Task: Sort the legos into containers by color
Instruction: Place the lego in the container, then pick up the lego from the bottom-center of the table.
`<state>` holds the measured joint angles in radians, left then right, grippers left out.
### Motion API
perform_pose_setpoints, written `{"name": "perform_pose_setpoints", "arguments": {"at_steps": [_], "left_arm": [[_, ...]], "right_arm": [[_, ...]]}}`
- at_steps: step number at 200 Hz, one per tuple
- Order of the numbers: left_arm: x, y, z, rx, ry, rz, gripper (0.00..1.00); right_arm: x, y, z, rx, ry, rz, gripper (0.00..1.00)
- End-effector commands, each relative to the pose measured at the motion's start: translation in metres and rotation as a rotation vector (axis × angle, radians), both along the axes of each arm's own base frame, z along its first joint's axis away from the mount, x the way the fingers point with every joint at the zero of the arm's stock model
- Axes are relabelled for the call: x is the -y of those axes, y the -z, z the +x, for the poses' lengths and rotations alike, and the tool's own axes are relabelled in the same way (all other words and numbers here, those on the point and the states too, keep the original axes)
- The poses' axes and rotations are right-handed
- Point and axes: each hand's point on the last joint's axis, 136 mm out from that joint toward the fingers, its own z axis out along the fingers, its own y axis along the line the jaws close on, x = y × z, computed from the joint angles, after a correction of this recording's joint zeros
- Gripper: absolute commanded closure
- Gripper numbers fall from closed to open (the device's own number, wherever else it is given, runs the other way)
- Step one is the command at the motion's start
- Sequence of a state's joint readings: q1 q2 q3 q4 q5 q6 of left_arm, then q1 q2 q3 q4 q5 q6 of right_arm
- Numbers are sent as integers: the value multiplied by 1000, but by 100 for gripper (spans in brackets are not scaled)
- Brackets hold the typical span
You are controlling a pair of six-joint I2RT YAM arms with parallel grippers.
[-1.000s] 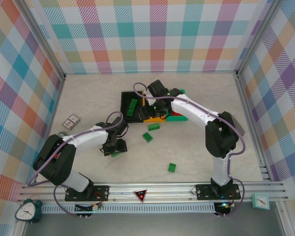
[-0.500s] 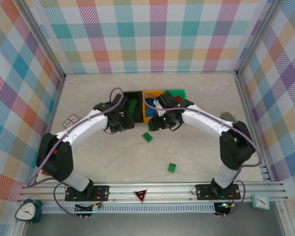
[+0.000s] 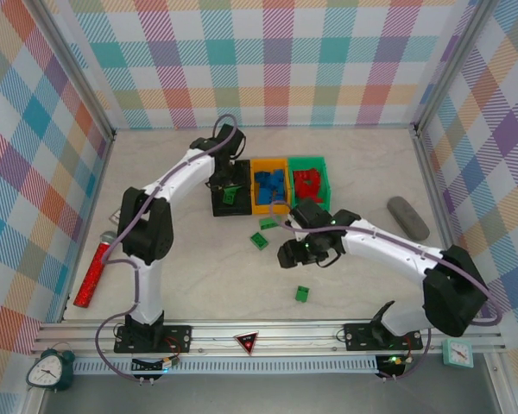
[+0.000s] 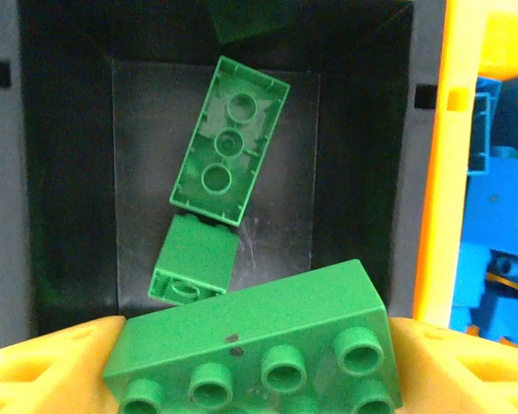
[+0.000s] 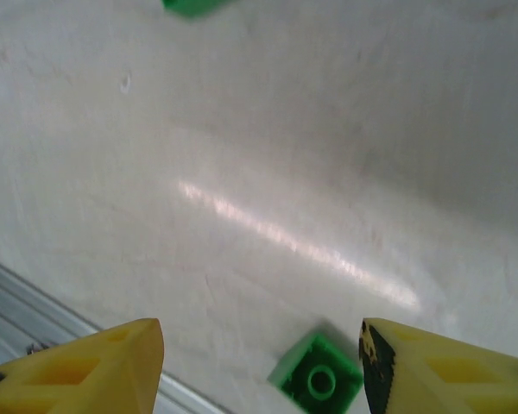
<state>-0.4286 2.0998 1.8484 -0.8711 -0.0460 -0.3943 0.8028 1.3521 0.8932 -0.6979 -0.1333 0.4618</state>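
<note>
Now, left gripper [image 4: 255,349] brought over black bin [image 4: 69,172], large green lego [image 4: 250,332] between its fingers [image 4: 43,371], grip unclear, right gripper [image 5: 261,349] drawn back, held apart above edge-cropped small green lego [image 5: 318,379].

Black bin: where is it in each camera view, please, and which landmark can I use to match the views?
Top external: black bin at centre back, leftmost of three bins, under the left pincer.
Left wrist: centre and left of the picture, green bricks lying inside.
Shared landmark: orange bin, against its right side.
</note>
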Motion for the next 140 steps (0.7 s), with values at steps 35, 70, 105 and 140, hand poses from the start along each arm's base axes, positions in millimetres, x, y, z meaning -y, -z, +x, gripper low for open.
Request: {"name": "perform_pose_setpoints", "arguments": {"at_steps": [35, 70, 105, 140], "left_arm": [[-14, -43, -21, 72, 10, -15, 0], [-14, -72, -45, 154, 46, -73, 2], [-17, -82, -70, 223, 65, -113, 3], [-24, -81, -92, 256, 59, -137, 4]], "right_arm": [[21, 23, -42, -129, 53, -65, 34], [30, 32, -46, -145, 96, -113, 33], [23, 38, -44, -165, 105, -111, 33], [20, 48, -53, -213, 96, -159, 34]]}}
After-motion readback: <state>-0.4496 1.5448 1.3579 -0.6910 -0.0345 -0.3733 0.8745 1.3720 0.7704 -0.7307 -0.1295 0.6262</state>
